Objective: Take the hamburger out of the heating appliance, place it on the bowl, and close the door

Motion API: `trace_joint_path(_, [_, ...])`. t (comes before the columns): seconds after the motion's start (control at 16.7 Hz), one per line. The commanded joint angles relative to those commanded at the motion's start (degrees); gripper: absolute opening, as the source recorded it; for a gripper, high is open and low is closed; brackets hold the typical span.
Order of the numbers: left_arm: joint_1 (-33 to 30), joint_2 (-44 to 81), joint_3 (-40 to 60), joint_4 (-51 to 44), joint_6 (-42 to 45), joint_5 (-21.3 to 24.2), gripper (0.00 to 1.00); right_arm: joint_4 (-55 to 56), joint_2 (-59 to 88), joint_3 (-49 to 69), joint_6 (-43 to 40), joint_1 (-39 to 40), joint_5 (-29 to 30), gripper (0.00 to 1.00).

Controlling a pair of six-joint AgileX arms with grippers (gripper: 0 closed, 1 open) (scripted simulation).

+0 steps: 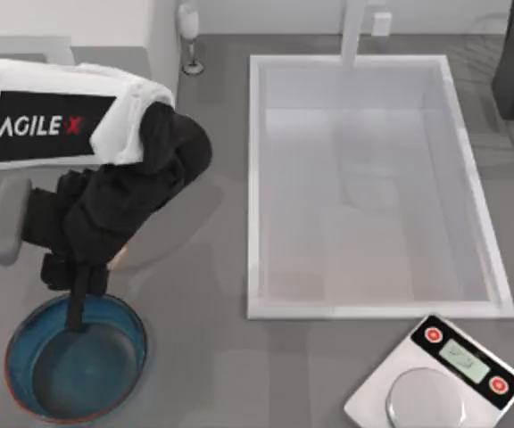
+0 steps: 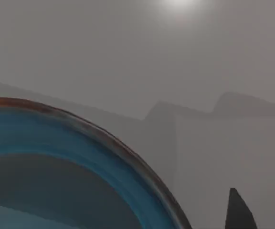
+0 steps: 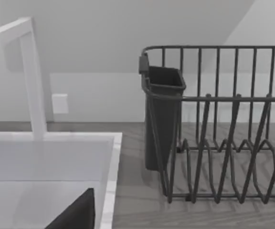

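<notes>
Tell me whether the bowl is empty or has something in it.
Cannot tell fully. The bowl shows bare blue-teal glaze where visible, but the left gripper hangs over its far rim, hiding part.

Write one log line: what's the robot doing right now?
left claw: over bowl | hamburger: partly seen | right arm: parked by dish rack

A large white rectangular sink basin (image 1: 373, 178) fills the frame's centre-right; a white scale with round steel plate (image 1: 435, 379) sits lower right; a dark wire dish rack (image 3: 223, 129) stands upper right.
</notes>
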Motion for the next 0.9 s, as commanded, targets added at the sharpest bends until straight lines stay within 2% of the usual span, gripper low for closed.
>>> trace_joint_path(0.24, [-7.48, 9.18, 5.41, -17.62, -20.18, -3.80, 0.00, 0.00, 0.00, 0.00, 0.00, 0.00, 0.00, 1.00])
trace_joint_path(0.48, [-12.54, 16.37, 8.49, -29.43, -33.70, -6.14, 0.00, 0.00, 0.00, 0.00, 0.00, 0.00, 0.00, 1.00])
trace_joint_path(0.66, [-14.23, 18.99, 9.40, -33.35, -38.17, -6.87, 0.00, 0.00, 0.00, 0.00, 0.00, 0.00, 0.00, 1.00])
trace_joint_path(0.9, [-14.33, 19.16, 9.45, -33.58, -38.44, -6.92, 0.00, 0.00, 0.00, 0.00, 0.00, 0.00, 0.00, 1.00])
